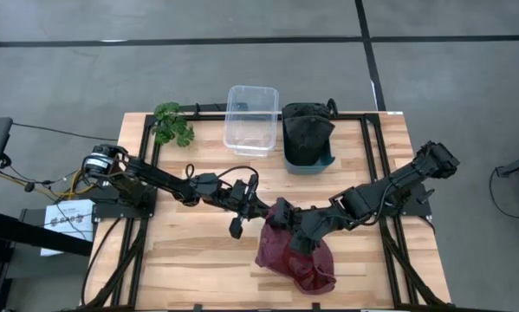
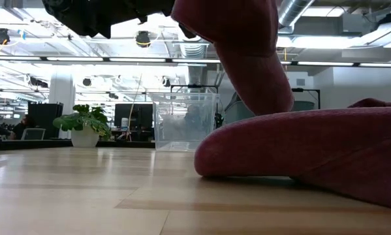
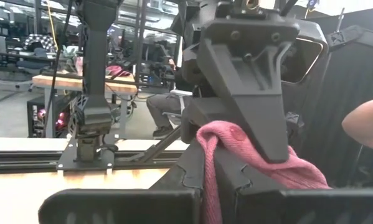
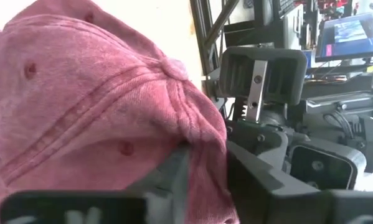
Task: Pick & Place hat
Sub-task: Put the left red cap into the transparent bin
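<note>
Maroon cloth hat (image 1: 298, 256) is raised clear of the table (image 1: 190, 251), another lies below it. Right gripper (image 1: 287, 224) is clenched on the raised hat; left gripper (image 1: 244, 211) is just beside it, with cloth between its fingers (image 3: 205, 193), apparently pinching it. Grasp is made; lift appears begun. Transport and placement remain, possibly into the clear bin (image 1: 251, 119).

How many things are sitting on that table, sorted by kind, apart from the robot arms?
Hats: 2, a red hat and a dark hat
Containers: 2, a clear plastic bin and a teal bin holding the dark hat
Plants: 1, a green plant
Total: 5
</note>
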`<move>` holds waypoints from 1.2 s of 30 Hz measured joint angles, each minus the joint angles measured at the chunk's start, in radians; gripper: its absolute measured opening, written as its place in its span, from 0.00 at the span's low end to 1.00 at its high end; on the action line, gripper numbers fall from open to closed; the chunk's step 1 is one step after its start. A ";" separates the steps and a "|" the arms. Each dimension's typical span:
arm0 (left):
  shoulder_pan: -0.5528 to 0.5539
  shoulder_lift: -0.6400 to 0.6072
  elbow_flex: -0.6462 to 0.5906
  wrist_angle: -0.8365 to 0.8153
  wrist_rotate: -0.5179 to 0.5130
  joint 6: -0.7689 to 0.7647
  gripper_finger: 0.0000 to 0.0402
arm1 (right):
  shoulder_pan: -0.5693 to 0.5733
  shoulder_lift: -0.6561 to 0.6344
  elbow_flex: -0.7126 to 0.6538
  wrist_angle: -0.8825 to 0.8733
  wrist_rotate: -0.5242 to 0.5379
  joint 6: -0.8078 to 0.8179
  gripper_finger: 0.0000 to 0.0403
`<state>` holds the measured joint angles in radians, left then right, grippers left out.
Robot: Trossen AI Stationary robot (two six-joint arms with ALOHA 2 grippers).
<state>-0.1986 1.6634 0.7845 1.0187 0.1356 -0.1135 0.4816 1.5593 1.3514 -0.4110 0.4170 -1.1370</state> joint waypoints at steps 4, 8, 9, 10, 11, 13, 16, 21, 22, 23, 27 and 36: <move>0.000 0.000 0.000 0.000 0.001 0.000 0.02 | 0.004 0.000 0.000 -0.001 0.001 0.001 0.04; -0.001 0.000 0.000 0.000 0.002 0.001 0.02 | 0.024 0.000 0.000 -0.006 0.020 0.008 0.01; -0.001 0.000 0.000 -0.001 0.003 0.004 0.02 | 0.030 0.000 0.000 -0.006 0.033 0.008 0.01; -0.002 0.000 0.000 0.000 0.003 0.012 0.03 | 0.037 0.000 0.000 -0.007 0.047 0.010 0.01; -0.001 -0.002 0.000 0.002 0.003 0.031 0.03 | 0.042 0.000 0.000 -0.007 0.065 0.010 0.01; -0.004 -0.005 0.000 0.013 -0.002 0.070 0.05 | 0.054 -0.001 0.000 -0.007 0.103 0.011 0.01; -0.013 -0.006 0.001 0.035 -0.006 0.141 0.12 | 0.069 -0.002 0.000 -0.016 0.132 0.011 0.01; -0.033 -0.006 0.001 0.042 -0.060 0.273 0.30 | 0.087 -0.002 0.000 -0.020 0.177 0.013 0.00; -0.038 -0.006 0.001 0.042 -0.079 0.304 0.33 | 0.089 -0.002 0.000 -0.026 0.203 0.014 0.00; -0.044 -0.006 0.001 0.042 -0.105 0.332 0.37 | 0.089 -0.002 0.000 -0.032 0.237 0.017 0.00; -0.081 -0.006 0.002 0.038 -0.233 0.440 0.47 | 0.080 -0.002 0.028 -0.146 0.321 0.106 0.00; -0.190 -0.006 0.002 0.035 -0.420 0.606 0.50 | 0.056 -0.004 0.109 -0.317 0.439 0.343 0.00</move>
<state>-0.3882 1.6569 0.7860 1.0538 -0.2844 0.4922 0.5375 1.5553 1.4607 -0.7279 0.8557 -0.7945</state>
